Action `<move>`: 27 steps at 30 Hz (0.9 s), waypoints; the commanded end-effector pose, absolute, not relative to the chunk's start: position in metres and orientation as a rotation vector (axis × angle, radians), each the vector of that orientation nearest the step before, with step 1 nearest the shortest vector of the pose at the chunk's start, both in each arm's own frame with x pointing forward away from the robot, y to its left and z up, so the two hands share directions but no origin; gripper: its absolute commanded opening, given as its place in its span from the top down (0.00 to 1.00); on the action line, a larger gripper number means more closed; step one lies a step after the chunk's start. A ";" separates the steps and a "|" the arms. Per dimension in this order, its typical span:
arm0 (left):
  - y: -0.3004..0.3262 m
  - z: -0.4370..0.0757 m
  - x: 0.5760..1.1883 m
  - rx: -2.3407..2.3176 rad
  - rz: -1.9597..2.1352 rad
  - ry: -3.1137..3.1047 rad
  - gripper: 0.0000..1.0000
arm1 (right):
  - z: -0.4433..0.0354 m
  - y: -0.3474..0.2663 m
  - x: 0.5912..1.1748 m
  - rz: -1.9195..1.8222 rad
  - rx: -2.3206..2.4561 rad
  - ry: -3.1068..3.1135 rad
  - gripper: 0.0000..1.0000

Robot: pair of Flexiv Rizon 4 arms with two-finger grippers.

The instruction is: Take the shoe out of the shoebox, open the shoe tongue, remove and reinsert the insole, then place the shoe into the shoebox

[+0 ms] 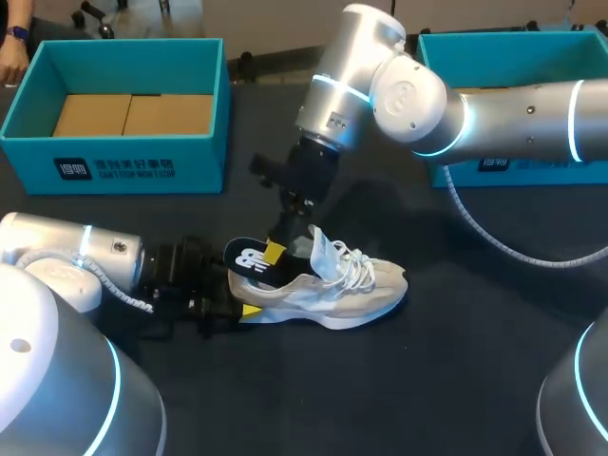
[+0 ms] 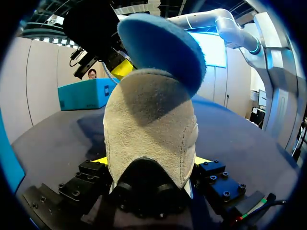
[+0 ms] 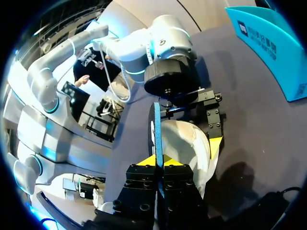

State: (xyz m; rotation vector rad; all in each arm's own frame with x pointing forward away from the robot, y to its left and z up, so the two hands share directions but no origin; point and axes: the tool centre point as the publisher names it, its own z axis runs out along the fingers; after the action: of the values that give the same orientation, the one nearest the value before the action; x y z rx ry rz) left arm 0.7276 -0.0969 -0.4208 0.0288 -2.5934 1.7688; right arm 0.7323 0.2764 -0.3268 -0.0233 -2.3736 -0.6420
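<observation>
A pale beige running shoe [image 1: 332,290] lies on the dark table, toe to the right. Its dark blue insole [image 1: 255,261] sticks up out of the heel opening. My right gripper [image 1: 275,252] comes down from above and is shut on the insole's raised end. The right wrist view shows the thin insole [image 3: 157,129] edge-on between the yellow tips of the right gripper [image 3: 158,164], above the shoe [image 3: 184,143]. My left gripper [image 1: 242,299] lies low on the table with its fingers on both sides of the heel. In the left wrist view the heel [image 2: 148,124] fills the left gripper [image 2: 148,163], under the insole [image 2: 163,43].
A teal shoebox [image 1: 114,161] with a cardboard floor stands at the back left. A second teal box [image 1: 532,57] stands at the back right, behind my right arm. A grey cable [image 1: 503,247] loops over the table at the right.
</observation>
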 end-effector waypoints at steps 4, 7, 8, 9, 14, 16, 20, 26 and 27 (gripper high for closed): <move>-0.098 -0.425 0.729 0.027 1.764 -2.595 1.00 | -0.312 0.275 0.738 -0.680 -0.042 -2.397 1.00; -0.098 -0.425 0.729 0.027 1.764 -2.595 1.00 | -0.306 0.278 0.744 -0.701 -0.039 -2.422 1.00; -0.098 -0.425 0.729 0.027 1.764 -2.595 1.00 | -0.304 0.278 0.746 -0.706 -0.042 -2.430 1.00; -0.098 -0.425 0.729 0.027 1.764 -2.595 1.00 | -0.301 0.279 0.748 -0.715 -0.040 -2.437 1.00; -0.098 -0.425 0.729 0.027 1.764 -2.595 1.00 | -0.289 0.281 0.757 -0.754 -0.052 -2.500 1.00; -0.098 -0.425 0.729 0.027 1.764 -2.595 1.00 | -0.285 0.282 0.760 -0.771 -0.055 -2.524 1.00; -0.098 -0.425 0.729 0.027 1.764 -2.595 1.00 | -0.278 0.285 0.769 -0.818 -0.054 -2.574 1.00; -0.098 -0.425 0.729 0.027 1.764 -2.595 1.00 | -0.267 0.286 0.785 -0.948 -0.071 -2.656 1.00; -0.098 -0.425 0.729 0.027 1.764 -2.595 1.00 | -0.265 0.287 0.788 -0.965 -0.072 -2.671 1.00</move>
State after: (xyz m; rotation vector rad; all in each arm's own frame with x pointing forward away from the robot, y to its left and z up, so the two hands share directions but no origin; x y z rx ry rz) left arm 0.7277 -0.0969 -0.4209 0.0291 -2.5935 1.7687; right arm 0.7934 0.2950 -0.2693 -0.0392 -2.6117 -0.9186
